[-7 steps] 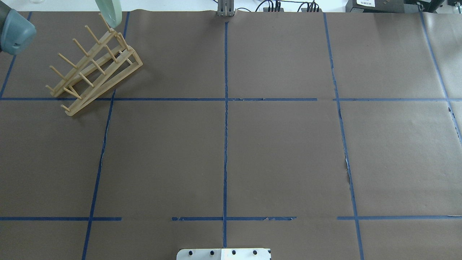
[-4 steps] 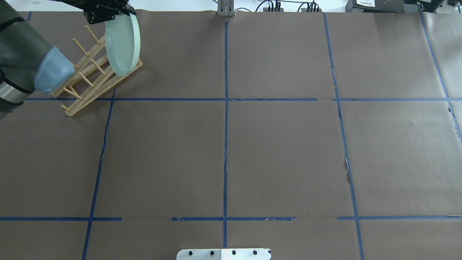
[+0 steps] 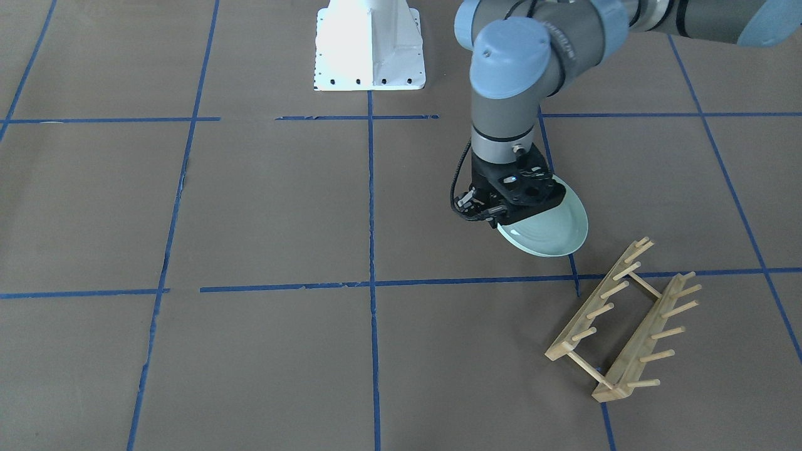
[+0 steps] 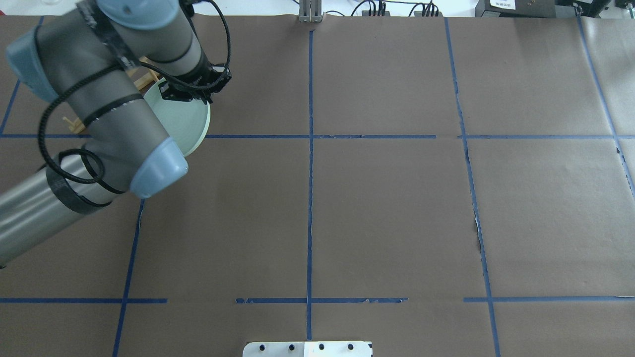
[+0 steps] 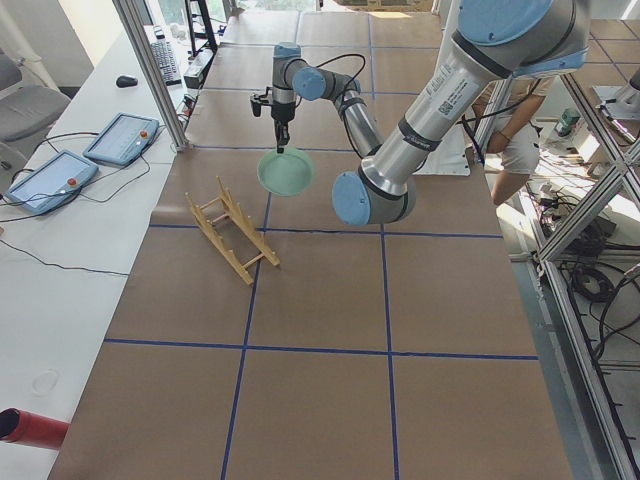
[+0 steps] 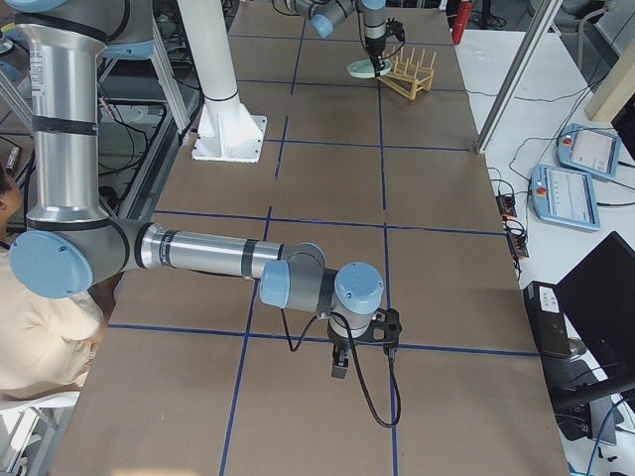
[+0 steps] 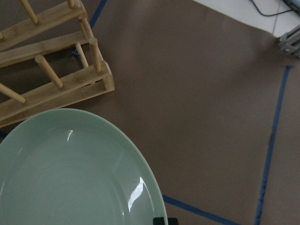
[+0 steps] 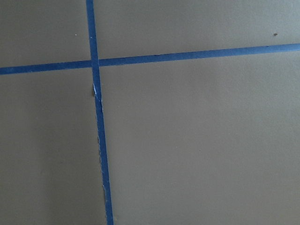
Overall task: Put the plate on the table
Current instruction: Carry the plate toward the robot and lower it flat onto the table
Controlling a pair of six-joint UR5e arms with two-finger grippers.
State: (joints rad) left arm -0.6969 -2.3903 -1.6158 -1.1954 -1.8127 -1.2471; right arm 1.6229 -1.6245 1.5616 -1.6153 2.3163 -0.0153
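Observation:
The pale mint-green plate (image 3: 551, 228) hangs tilted, hollow side up, in my left gripper (image 3: 501, 220), which is shut on its rim. It is low over the brown table (image 3: 250, 207), beside the wooden rack and apart from it. From overhead the plate (image 4: 191, 124) shows partly under the left arm, with the gripper (image 4: 191, 94) at its far edge. The left wrist view shows the plate (image 7: 70, 173) filling the lower left. My right gripper (image 6: 362, 359) shows only in the exterior right view, low over the table. I cannot tell whether it is open or shut.
The light wooden peg rack (image 3: 626, 319) stands empty on the table just past the plate; it also shows in the left wrist view (image 7: 51, 89). The white robot base (image 3: 369, 44) is at the robot's side. Blue tape lines (image 4: 310, 198) cross the table.
The left arm has swung in toward the robot with the plate. The plate has left the rack and turned from upright to nearly flat, low beside the rack.

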